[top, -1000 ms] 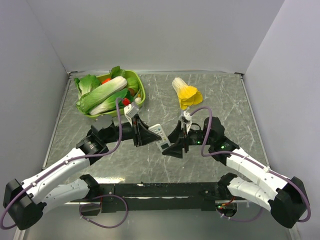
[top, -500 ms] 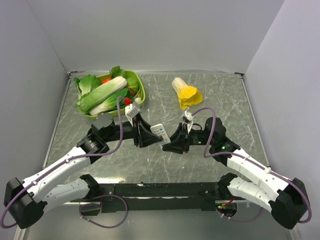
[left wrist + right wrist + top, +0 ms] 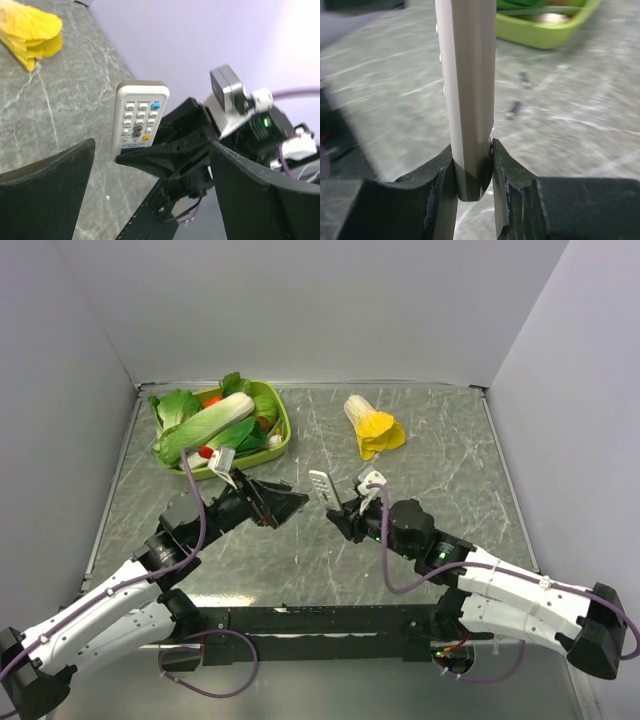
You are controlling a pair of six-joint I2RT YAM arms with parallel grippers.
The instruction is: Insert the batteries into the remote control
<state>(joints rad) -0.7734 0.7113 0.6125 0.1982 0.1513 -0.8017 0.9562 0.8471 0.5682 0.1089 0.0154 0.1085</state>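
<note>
The remote control (image 3: 322, 487) is a slim white bar with rows of small buttons, held upright above the table. My right gripper (image 3: 340, 511) is shut on its lower end. In the right wrist view the remote (image 3: 470, 85) shows edge-on, pinched between the two fingers of that gripper (image 3: 473, 167). Two batteries, small dark cylinders (image 3: 525, 79) (image 3: 513, 109), lie on the table beyond it. My left gripper (image 3: 287, 504) stands wide open just left of the remote, touching nothing. In the left wrist view its gripper (image 3: 150, 192) faces the remote's button side (image 3: 142, 114).
A green tray (image 3: 284, 430) of toy vegetables sits at the back left, its rim (image 3: 555, 35) behind the batteries. A yellow-and-white toy cabbage (image 3: 373, 427) lies at the back centre-right, also in the left wrist view (image 3: 30, 32). Grey walls enclose the marbled table.
The right gripper closed on the remote. The left gripper then opened, let the remote go and drew back to the left. The right arm shifted slightly toward the far side with the remote.
</note>
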